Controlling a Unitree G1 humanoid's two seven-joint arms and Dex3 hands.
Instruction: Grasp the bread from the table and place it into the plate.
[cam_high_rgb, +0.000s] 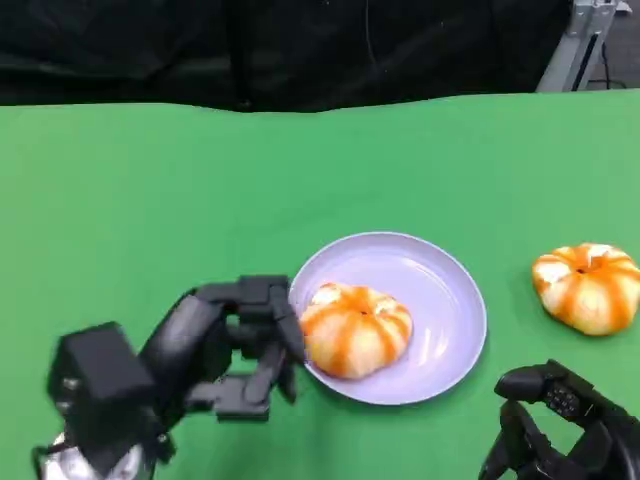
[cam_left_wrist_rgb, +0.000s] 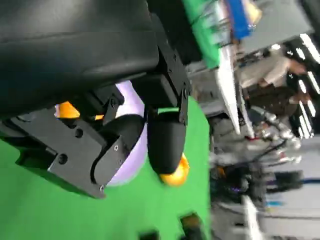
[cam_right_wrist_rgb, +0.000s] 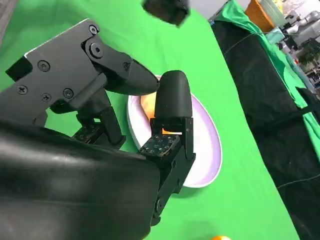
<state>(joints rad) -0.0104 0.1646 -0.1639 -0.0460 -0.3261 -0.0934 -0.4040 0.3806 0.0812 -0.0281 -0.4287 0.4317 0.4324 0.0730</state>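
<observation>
One bread (cam_high_rgb: 355, 328) sits in plate (cam_high_rgb: 440, 300), near its left rim. Left robot hand (cam_high_rgb: 255, 345) is beside it, fingers nearly shut, holding nothing. Second bread (cam_high_rgb: 588, 287) lies on desk (cam_high_rgb: 150, 200), right of plate. Right robot hand (cam_high_rgb: 560, 415) is low, grip state unclear. Risk: w/drawing left fingers could snag rim, tip plate.
</observation>
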